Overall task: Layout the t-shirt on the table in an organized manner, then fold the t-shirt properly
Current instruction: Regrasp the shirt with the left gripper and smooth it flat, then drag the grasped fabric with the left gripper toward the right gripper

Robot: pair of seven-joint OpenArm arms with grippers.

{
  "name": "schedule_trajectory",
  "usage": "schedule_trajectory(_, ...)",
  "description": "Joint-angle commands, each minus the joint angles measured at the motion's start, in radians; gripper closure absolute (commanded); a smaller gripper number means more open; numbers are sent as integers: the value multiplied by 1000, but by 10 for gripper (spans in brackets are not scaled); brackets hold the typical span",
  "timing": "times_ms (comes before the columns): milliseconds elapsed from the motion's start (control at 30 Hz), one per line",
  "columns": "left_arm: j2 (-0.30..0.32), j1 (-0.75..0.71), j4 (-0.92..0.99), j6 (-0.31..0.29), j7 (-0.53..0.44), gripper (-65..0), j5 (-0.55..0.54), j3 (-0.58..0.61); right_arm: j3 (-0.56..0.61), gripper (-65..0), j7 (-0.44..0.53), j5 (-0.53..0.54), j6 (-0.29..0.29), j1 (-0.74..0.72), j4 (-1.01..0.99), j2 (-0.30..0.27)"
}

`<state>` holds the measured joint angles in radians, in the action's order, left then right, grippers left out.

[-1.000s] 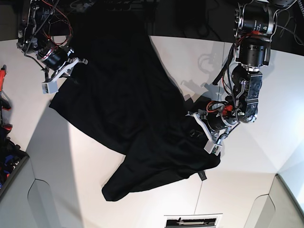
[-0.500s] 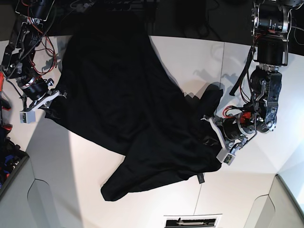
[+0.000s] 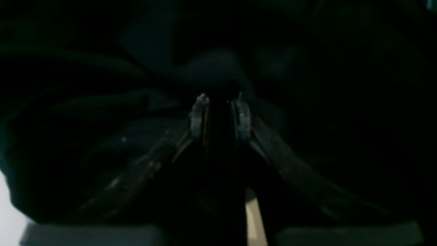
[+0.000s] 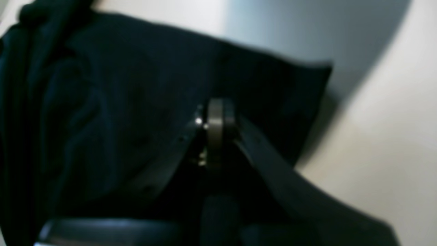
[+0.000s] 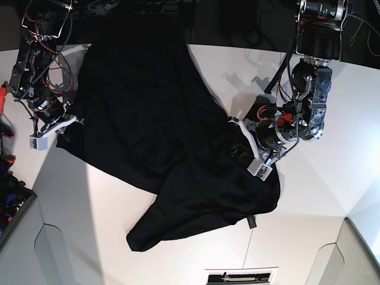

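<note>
The black t-shirt lies crumpled and spread slantwise over the white table, plain side up, with no print showing. My left gripper is over the shirt's right part. In the left wrist view, its fingers pinch a wad of black cloth, which fills that dark view. My right gripper is at the shirt's left edge. Its jaws are pressed together on the cloth, and a shirt corner hangs over the white top.
Red-handled tools sit at the table's left edge. A bin with colourful items is at the lower left. A slotted panel sits at the near edge. The tabletop falls away at both near corners.
My left gripper has risen a little. My right gripper earlier swung down and left, pulling the shirt's left edge outward, and has since barely moved.
</note>
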<state>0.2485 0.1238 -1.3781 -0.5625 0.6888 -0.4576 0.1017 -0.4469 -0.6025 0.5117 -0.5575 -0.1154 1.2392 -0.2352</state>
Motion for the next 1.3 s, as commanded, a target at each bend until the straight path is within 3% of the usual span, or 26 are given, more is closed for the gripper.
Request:
schedule_trajectory(0, 6, 13, -13, -10, -32, -117, 3, -3, -3, 0, 24, 18, -7, -27, -1, -14)
schedule_trajectory(167, 7, 9, -6, 32, -64, -117, 90, -3, -3, 0, 1, 21, -7, -20, -13, -16)
schedule_trajectory(300, 7, 26, 43, 80, -110, -117, 148, -3, -3, 0, -114, 105, -8, -19, -12, -16)
schedule_trajectory(433, 4, 103, 193, 80, -119, -116, 147, -3, -3, 0, -146, 208, -9, 14, 6, -16)
schedule_trajectory(533, -7, 188, 336, 80, -141, -116, 148, -3, -3, 0, -146, 214, -16, 58, 37, -12)
schedule_trajectory(800, -108, 377, 596, 80, -159, -116, 175, -3, -3, 0, -148, 263, -16, 162, 90, 7)
schedule_trajectory(900, -158, 401, 628, 80, -159, -116, 220, -3, -3, 0, -151, 262, -16, 179, 100, 50)
schedule_trajectory(1167, -288, 399, 629, 76, -117, -116, 219, -3, 3, 0, -166, 262, -24, 185, 160, 167)
schedule_trajectory(1267, -299, 400, 627, 32, -113, -116, 198, -3, 33, 0, -158, 257, -24, 185, 194, 178)
